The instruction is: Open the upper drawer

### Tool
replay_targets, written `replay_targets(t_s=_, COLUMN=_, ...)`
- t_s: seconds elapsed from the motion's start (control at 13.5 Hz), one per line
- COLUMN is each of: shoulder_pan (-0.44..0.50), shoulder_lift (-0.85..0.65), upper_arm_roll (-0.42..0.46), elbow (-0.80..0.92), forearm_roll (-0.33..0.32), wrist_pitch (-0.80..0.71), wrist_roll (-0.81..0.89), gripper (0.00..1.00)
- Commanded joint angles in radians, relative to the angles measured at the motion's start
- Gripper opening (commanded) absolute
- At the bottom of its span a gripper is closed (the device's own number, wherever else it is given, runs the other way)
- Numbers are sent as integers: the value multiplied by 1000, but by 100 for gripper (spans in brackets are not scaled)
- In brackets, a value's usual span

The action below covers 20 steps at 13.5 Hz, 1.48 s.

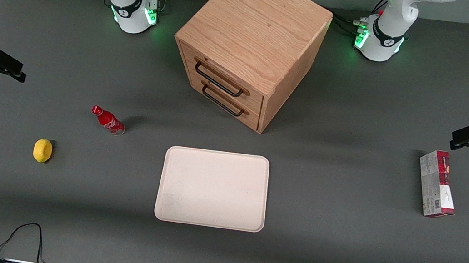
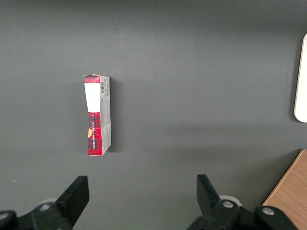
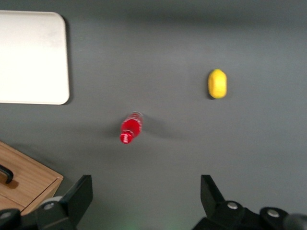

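At the working arm's end of the table, high above the grey surface and well apart from the cabinet [image 1: 253, 47], the gripper [image 1: 5, 65] hangs with its fingers [image 3: 76, 196] spread wide and nothing between them. The upper drawer [image 1: 223, 79] sits fully shut in the cabinet, flush with the front, its long black handle [image 1: 219, 79] lying just above the matching handle of the lower drawer [image 1: 224, 102]. The cabinet stands turned at an angle in the middle of the table, farther from the front camera than the tray [image 1: 213, 188], so its front faces partly toward the working arm's end. To do this step well, I would bring the gripper down in front of the drawer and line it up square to that angled face, not to the table edge, then close the fingers around the middle of the top handle; the two handles are near each other, so choosing the higher one with care matters most. A pull straight along the drawer's own line should keep it from jamming or dragging the cabinet. On the way, the red bottle [image 1: 108, 119] stands between the gripper and the cabinet and looks easy to tip, so the approach should pass above it; the lemon [image 1: 42, 150] lies nearer the front camera, off that path.
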Motion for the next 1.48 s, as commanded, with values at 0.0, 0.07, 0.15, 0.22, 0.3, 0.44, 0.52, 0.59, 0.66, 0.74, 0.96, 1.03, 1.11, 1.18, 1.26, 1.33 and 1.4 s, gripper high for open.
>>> replay_targets(t_s=0.0, shoulder_pan=94, shoulder_lift=77, upper_arm_roll=-1, elbow=72, forearm_roll=31, wrist_pitch=0, wrist_roll=29, gripper=100)
replay_targets(t_s=0.07, shoulder_pan=146, shoulder_lift=93, upper_arm_roll=-3, elbow=80, forearm_roll=28, wrist_pitch=0, wrist_roll=26, gripper=100)
replay_targets(t_s=0.15, shoulder_pan=186, shoulder_lift=104, upper_arm_roll=-1, elbow=89, forearm_roll=30, wrist_pitch=0, wrist_roll=15, gripper=100)
replay_targets(t_s=0.22, shoulder_pan=235, shoulder_lift=119, upper_arm_roll=-1, elbow=93, forearm_roll=31, wrist_pitch=4, wrist_roll=15, gripper=100)
replay_targets(t_s=0.3, shoulder_pan=284, shoulder_lift=129, upper_arm_roll=0, elbow=94, forearm_roll=31, wrist_pitch=18, wrist_roll=10, gripper=100)
replay_targets(t_s=0.44, shoulder_pan=376, shoulder_lift=143, upper_arm_roll=5, elbow=94, forearm_roll=62, wrist_pitch=23, wrist_roll=-34, gripper=100)
replay_targets(t_s=0.52, shoulder_pan=414, shoulder_lift=152, upper_arm_roll=5, elbow=93, forearm_roll=82, wrist_pitch=23, wrist_roll=-61, gripper=100)
replay_targets(t_s=0.59, shoulder_pan=451, shoulder_lift=155, upper_arm_roll=5, elbow=91, forearm_roll=87, wrist_pitch=23, wrist_roll=-91, gripper=100)
replay_targets(t_s=0.66, shoulder_pan=491, shoulder_lift=155, upper_arm_roll=5, elbow=90, forearm_roll=87, wrist_pitch=21, wrist_roll=-117, gripper=100)
replay_targets(t_s=0.74, shoulder_pan=520, shoulder_lift=156, upper_arm_roll=5, elbow=91, forearm_roll=87, wrist_pitch=21, wrist_roll=-123, gripper=100)
replay_targets(t_s=0.96, shoulder_pan=611, shoulder_lift=163, upper_arm_roll=5, elbow=90, forearm_roll=88, wrist_pitch=21, wrist_roll=-126, gripper=100)
replay_targets(t_s=1.03, shoulder_pan=628, shoulder_lift=163, upper_arm_roll=6, elbow=88, forearm_roll=88, wrist_pitch=21, wrist_roll=-146, gripper=100)
replay_targets(t_s=1.11, shoulder_pan=637, shoulder_lift=164, upper_arm_roll=7, elbow=85, forearm_roll=105, wrist_pitch=20, wrist_roll=-184, gripper=100)
replay_targets(t_s=1.18, shoulder_pan=634, shoulder_lift=169, upper_arm_roll=5, elbow=83, forearm_roll=154, wrist_pitch=20, wrist_roll=-231, gripper=100)
replay_targets(t_s=1.26, shoulder_pan=629, shoulder_lift=172, upper_arm_roll=-1, elbow=83, forearm_roll=204, wrist_pitch=13, wrist_roll=-261, gripper=100)
replay_targets(t_s=1.33, shoulder_pan=629, shoulder_lift=172, upper_arm_roll=-4, elbow=83, forearm_roll=235, wrist_pitch=10, wrist_roll=-270, gripper=100)
replay_targets(t_s=1.4, shoulder_pan=628, shoulder_lift=175, upper_arm_roll=-6, elbow=83, forearm_roll=238, wrist_pitch=10, wrist_roll=-305, gripper=100)
